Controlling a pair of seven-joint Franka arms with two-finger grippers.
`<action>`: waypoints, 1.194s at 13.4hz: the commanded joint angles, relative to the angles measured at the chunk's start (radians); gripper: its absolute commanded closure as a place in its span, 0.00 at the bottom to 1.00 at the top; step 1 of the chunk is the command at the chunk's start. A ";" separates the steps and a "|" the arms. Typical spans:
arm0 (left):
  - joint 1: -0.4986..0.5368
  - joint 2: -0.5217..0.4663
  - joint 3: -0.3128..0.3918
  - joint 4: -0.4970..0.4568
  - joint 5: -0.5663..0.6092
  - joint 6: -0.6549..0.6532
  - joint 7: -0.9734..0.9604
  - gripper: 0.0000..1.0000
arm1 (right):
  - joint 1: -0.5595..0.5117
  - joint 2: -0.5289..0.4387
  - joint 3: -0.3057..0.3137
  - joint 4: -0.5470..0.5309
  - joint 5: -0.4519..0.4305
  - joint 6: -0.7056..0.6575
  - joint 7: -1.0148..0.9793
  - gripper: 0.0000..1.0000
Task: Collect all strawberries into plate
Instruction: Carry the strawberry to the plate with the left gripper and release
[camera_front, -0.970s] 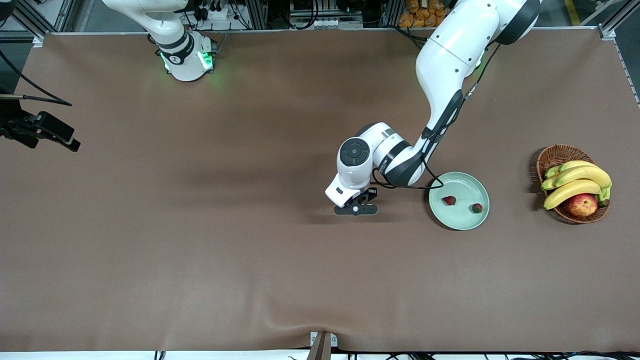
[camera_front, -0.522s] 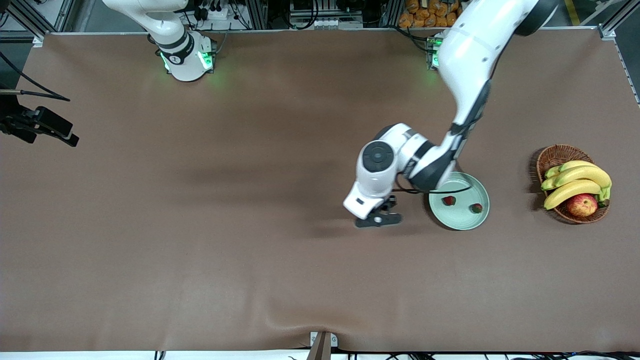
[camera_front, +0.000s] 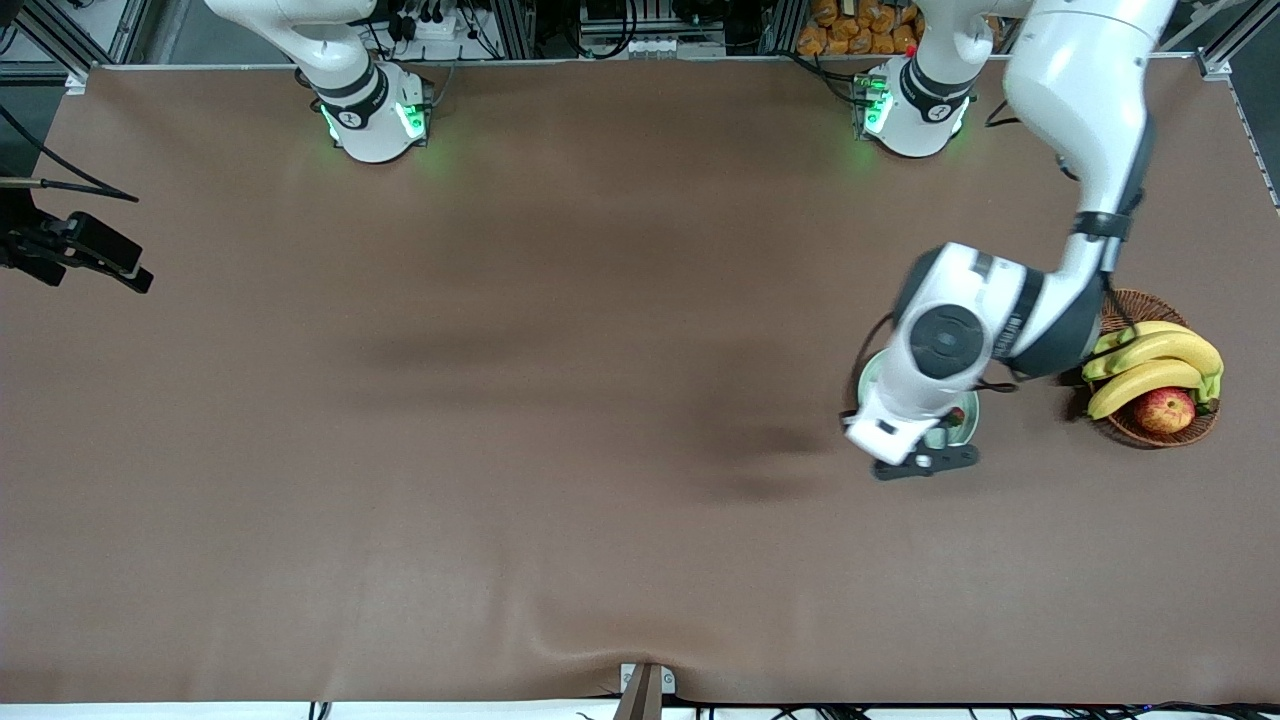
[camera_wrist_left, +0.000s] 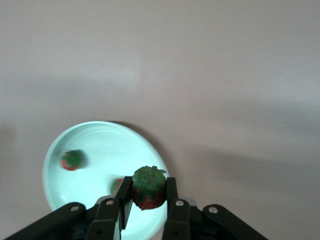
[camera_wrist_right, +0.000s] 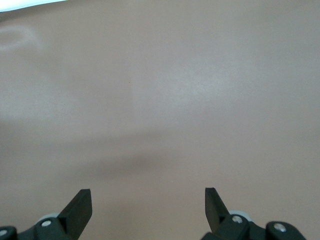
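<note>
Left gripper (camera_wrist_left: 148, 200), clamped on the third strawberry (camera_wrist_left: 148, 187), has swung over the plate (camera_wrist_left: 100, 145) holding two strawberries (camera_wrist_left: 73, 160); just the release left, right gripper (camera_wrist_right: 148, 205) waits open.

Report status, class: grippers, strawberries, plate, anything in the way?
Left gripper shut on a strawberry, over the plate. Two strawberries already in it. Right gripper open, waiting. Nothing in the way.

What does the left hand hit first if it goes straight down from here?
Probably the plate. The left hand, shut on a strawberry, points down over the plate's rim, near two strawberries already in it. Depth is unclear, so it could just clip the rim or the table beside it.
</note>
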 joint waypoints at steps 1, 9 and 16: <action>0.079 -0.037 -0.013 -0.099 -0.020 0.009 0.084 1.00 | 0.002 0.014 0.020 0.036 -0.030 -0.012 -0.001 0.00; 0.139 -0.037 -0.013 -0.101 -0.022 0.010 0.110 0.00 | -0.001 0.013 0.019 0.054 -0.030 -0.017 0.002 0.00; 0.139 -0.218 -0.012 0.107 -0.120 -0.183 0.156 0.00 | 0.000 0.013 0.015 0.054 -0.031 -0.018 -0.002 0.00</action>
